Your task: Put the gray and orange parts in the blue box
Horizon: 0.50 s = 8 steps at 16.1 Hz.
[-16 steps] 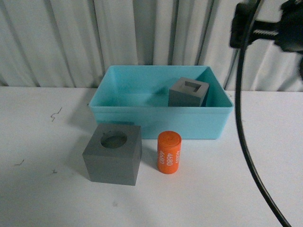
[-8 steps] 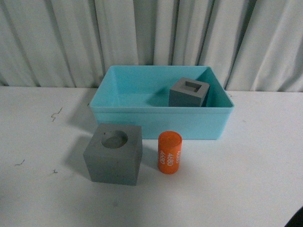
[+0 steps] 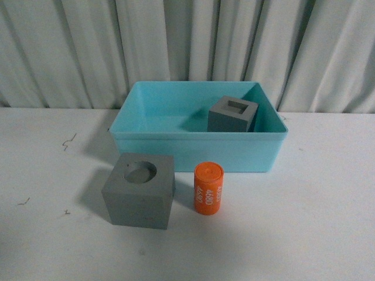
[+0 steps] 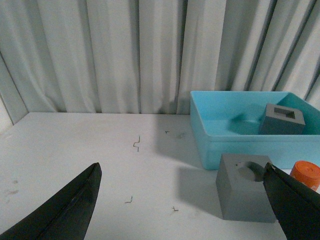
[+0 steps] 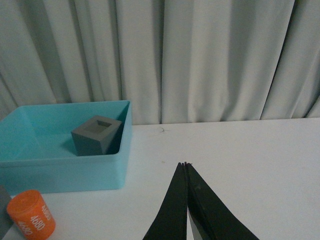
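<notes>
The blue box [image 3: 193, 153] stands at the back middle of the white table. Inside it, at its right side, rests a gray cube with a square recess [image 3: 232, 114]. In front of the box sit a gray cube with a round recess [image 3: 139, 190] and, to its right, the upright orange cylinder [image 3: 208, 188] printed "4680". Neither arm appears in the front view. My left gripper [image 4: 182, 172] is open and empty, short of the round-recess cube [image 4: 246, 187], with the box [image 4: 227, 140] beyond. My right gripper [image 5: 185, 164] is shut on nothing, to the right of the box [image 5: 65, 172] and cylinder [image 5: 31, 214].
A pleated light curtain [image 3: 187, 47] hangs close behind the table's back edge. Small dark specks [image 3: 69, 141] lie on the table surface to the left of the box.
The dark arm and cable at the right of the front view have left the frame. The cubes, cylinder and box stay in place.
</notes>
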Each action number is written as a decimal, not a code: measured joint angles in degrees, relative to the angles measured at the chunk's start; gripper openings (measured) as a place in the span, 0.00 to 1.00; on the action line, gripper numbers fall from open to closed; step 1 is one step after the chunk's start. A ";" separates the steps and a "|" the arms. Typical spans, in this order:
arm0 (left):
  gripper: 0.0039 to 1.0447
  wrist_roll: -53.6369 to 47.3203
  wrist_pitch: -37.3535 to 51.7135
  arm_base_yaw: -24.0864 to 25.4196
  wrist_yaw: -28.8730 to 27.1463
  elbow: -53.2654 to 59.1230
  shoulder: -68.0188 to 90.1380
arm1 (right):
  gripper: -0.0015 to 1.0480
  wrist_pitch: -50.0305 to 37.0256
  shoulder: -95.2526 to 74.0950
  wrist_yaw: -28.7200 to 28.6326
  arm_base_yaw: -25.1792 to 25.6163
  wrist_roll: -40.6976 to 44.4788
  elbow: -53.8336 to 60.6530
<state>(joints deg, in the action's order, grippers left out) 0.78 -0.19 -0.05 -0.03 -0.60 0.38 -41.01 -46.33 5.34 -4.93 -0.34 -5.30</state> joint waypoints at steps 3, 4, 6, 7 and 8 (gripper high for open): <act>0.94 0.00 0.00 0.00 -0.02 0.00 0.00 | 0.02 0.11 5.29 -5.14 5.25 0.07 3.61; 0.94 0.00 0.00 0.00 0.00 0.00 0.00 | 0.02 2.32 6.32 -5.25 5.09 0.07 4.31; 0.94 0.00 0.00 0.00 -0.02 0.00 0.00 | 0.02 6.75 11.34 -5.20 4.94 0.13 4.61; 0.94 0.00 0.00 0.00 -0.02 0.00 0.00 | 0.02 9.16 14.34 -5.22 4.94 0.13 4.61; 0.94 0.00 0.00 0.00 0.00 0.00 0.00 | 0.02 10.88 16.00 -5.20 4.94 0.13 4.61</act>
<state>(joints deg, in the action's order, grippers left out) 0.78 -0.19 -0.05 -0.03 -0.60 0.38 -30.13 -30.33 0.14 0.01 -0.21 -0.69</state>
